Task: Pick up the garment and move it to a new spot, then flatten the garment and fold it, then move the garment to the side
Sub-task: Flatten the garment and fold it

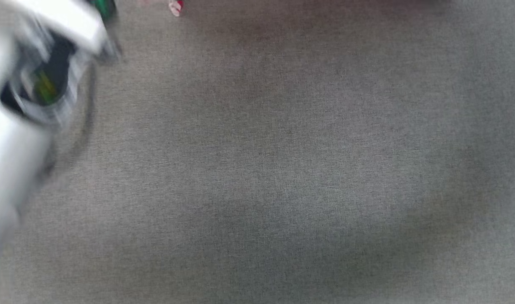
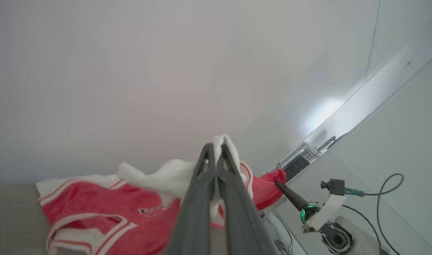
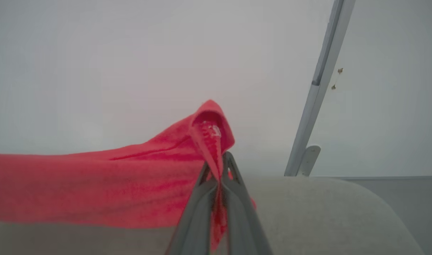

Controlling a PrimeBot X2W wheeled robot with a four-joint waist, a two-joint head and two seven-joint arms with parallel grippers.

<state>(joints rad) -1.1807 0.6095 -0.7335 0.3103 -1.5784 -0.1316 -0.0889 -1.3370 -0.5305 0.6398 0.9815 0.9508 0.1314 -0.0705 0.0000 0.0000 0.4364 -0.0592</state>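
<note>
The garment (image 2: pixel 95 202), a red jersey with a white inside and striped trim, hangs stretched between my two grippers above the grey cloth surface (image 3: pixel 325 212). In the left wrist view my left gripper (image 2: pixel 215 148) is shut on a white fold, with cloth bunched over its tips. My right gripper (image 3: pixel 217 161) is shut on a red corner of the garment (image 3: pixel 78 184), which runs off to the left. That gripper's dark finger (image 2: pixel 290 196) also appears at the garment's far end. In the head view a scrap of the garment (image 1: pixel 175 7) peeks in at the top edge.
A blurred pale forearm (image 1: pixel 38 76) crosses the upper left of the head view, over the wide grey cloth surface (image 1: pixel 283 169). A slanted grey pole (image 3: pixel 318 85) stands behind the surface against a pale wall. A cable (image 2: pixel 389 191) loops near the right wrist.
</note>
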